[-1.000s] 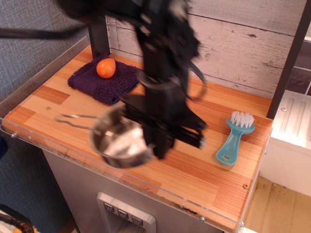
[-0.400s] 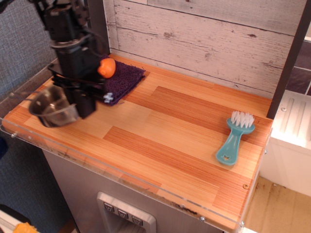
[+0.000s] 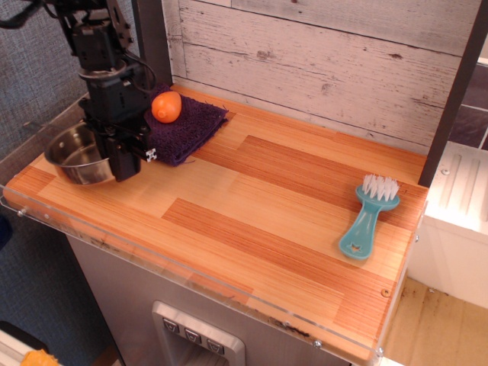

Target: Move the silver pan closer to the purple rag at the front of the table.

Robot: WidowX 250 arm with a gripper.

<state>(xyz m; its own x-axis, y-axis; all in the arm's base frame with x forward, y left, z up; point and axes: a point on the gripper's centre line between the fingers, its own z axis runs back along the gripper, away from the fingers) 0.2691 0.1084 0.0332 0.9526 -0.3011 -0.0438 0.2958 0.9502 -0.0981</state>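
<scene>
The silver pan [image 3: 76, 155] rests on the table [image 3: 252, 221] at its left end, close to the left edge and just beside the purple rag [image 3: 183, 126]. The pan is upright, with its open side to the top, and its inside looks shiny. A thin handle seems to go out from the pan to the far left, but it is hard to see against the clear edging.

The gripper [image 3: 126, 164] comes down from above between the pan and the rag. Its black fingers point to the table and stand at the right rim of the pan. The fingers are dark and close together in this view, so I cannot tell how far they are open, or if they hold the rim of the pan.

The purple rag lies at the back left corner of the table, near the white plank wall [image 3: 328, 61]. A small orange fruit [image 3: 166, 107] sits on top of the rag, on its left part. Well apart from these, near the right edge of the table, lies a teal brush [image 3: 367, 217] with white bristles, the bristles toward the back.
</scene>
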